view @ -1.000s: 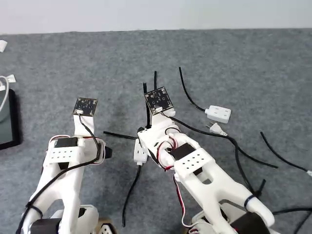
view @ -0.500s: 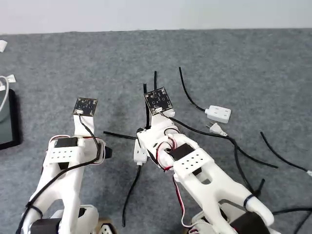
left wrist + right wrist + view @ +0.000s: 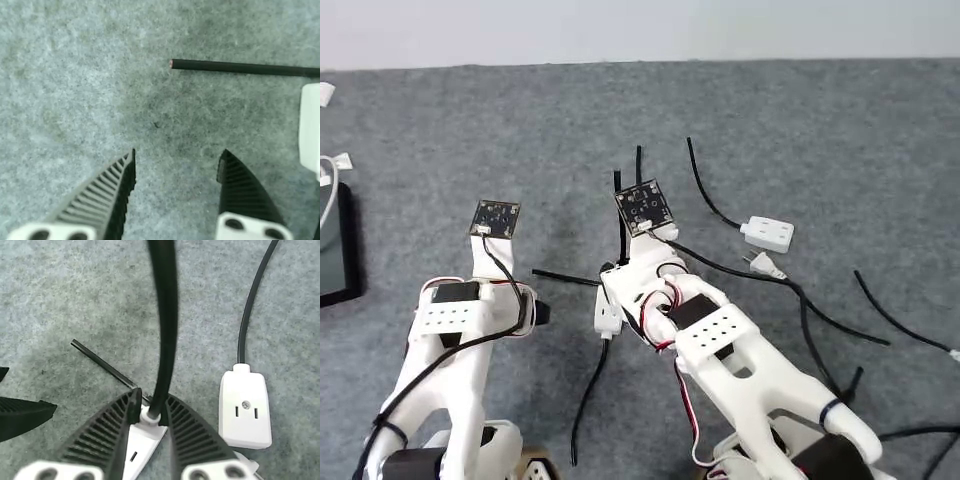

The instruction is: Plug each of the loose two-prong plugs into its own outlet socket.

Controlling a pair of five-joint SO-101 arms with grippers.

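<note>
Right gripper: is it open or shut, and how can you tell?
Shut on the plug. The fingers of the right gripper pinch its white body where the black cord leaves it.

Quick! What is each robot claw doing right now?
Left gripper: open, holding nothing.
Right gripper: closed on a white plug.

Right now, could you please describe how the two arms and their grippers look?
The left arm and right arm are white with hole-dotted plates and a black camera board at the wrist. A black cable runs along the left; red and white wires loop on the right. The left gripper and right gripper have black ribbed fingers.
</note>
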